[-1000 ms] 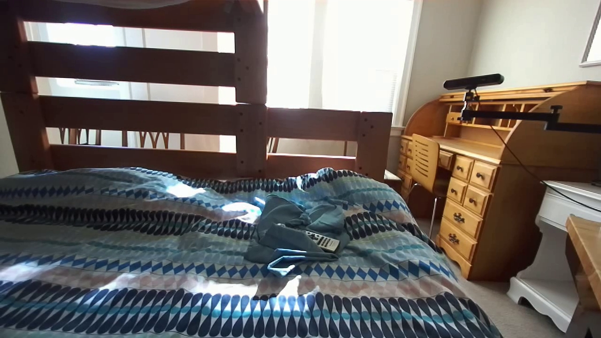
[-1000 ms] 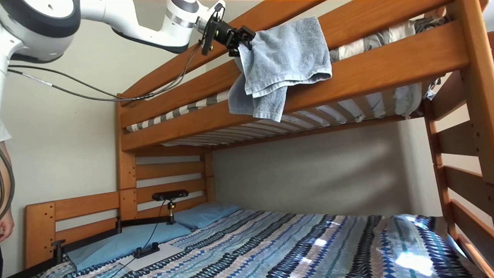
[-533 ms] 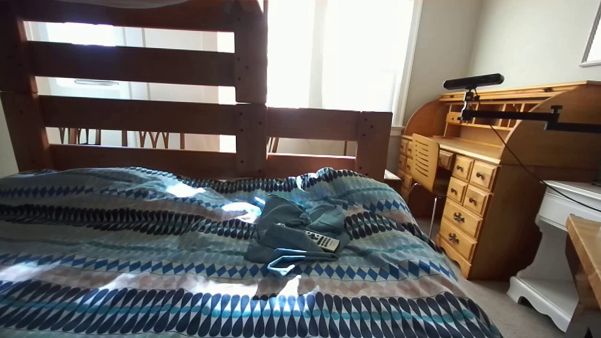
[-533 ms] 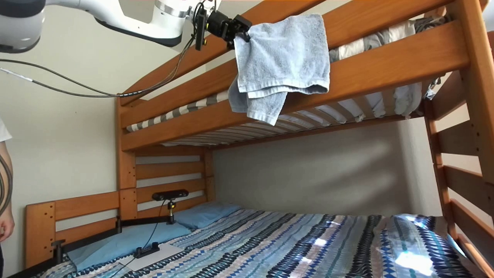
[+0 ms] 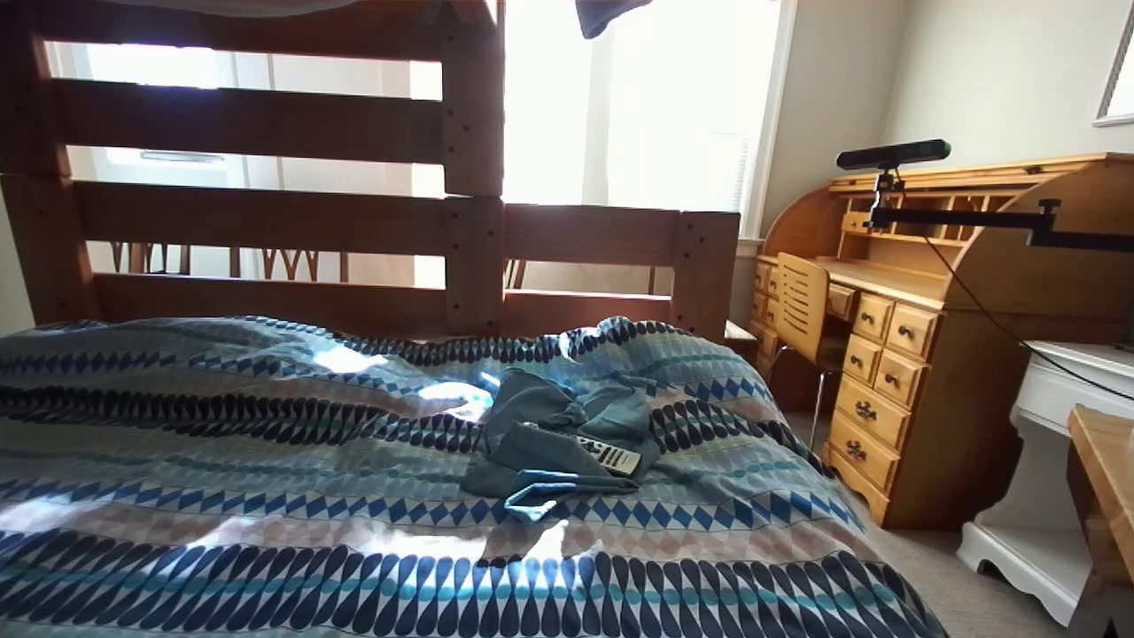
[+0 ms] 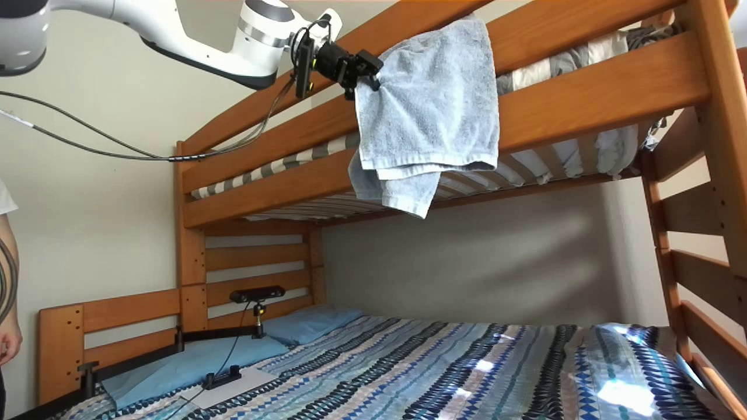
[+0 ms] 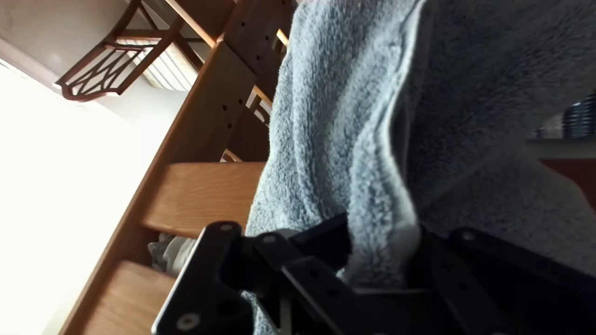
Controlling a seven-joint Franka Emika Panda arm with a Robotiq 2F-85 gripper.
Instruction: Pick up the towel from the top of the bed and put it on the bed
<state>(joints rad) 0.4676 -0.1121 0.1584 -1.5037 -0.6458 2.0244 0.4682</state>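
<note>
The grey-blue towel [image 6: 435,111] hangs in front of the upper bunk's side rails in an exterior view. Its top reaches the top rail; I cannot tell whether it still rests there. My gripper [image 6: 369,79] is shut on the towel's near side edge. In the wrist view a fold of the towel [image 7: 379,186] is pinched between the fingers of the gripper [image 7: 382,251]. A dark cloth corner, apparently the towel [image 5: 607,13], shows at the top of an exterior view. The lower bed [image 6: 467,373] with its patterned cover lies below; it also shows in an exterior view [image 5: 221,496].
The wooden bunk rail [image 6: 560,105] runs behind the towel. A teal cloth [image 5: 549,408] with a remote [image 5: 611,456] lies on the lower bed. A camera on a stand [image 6: 258,294] and blue pillows [image 6: 315,324] are at the bed's near left. A person [image 6: 7,274] stands at the left edge.
The towel has slid outward over the rail and its lower edge hangs lower. My gripper rose slightly, then came down. A dark cloth corner has appeared at the top of an exterior view.
</note>
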